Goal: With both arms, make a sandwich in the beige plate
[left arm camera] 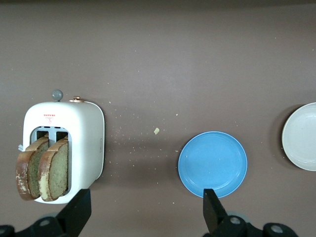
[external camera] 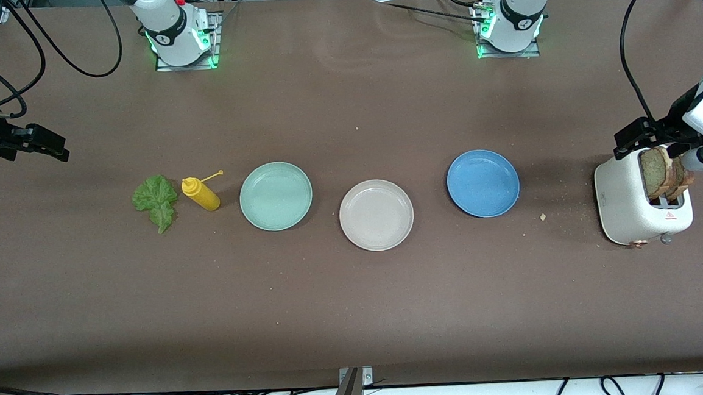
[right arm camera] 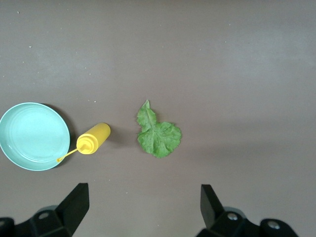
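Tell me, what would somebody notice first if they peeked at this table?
Probably the three plates in a row across the middle: a mint-green plate, the beige plate a bit nearer the front camera, and a blue plate. Next, the white toaster at the left arm's end, with two brown bread slices sticking out. At the right arm's end are a green lettuce leaf and an upright yellow bottle.
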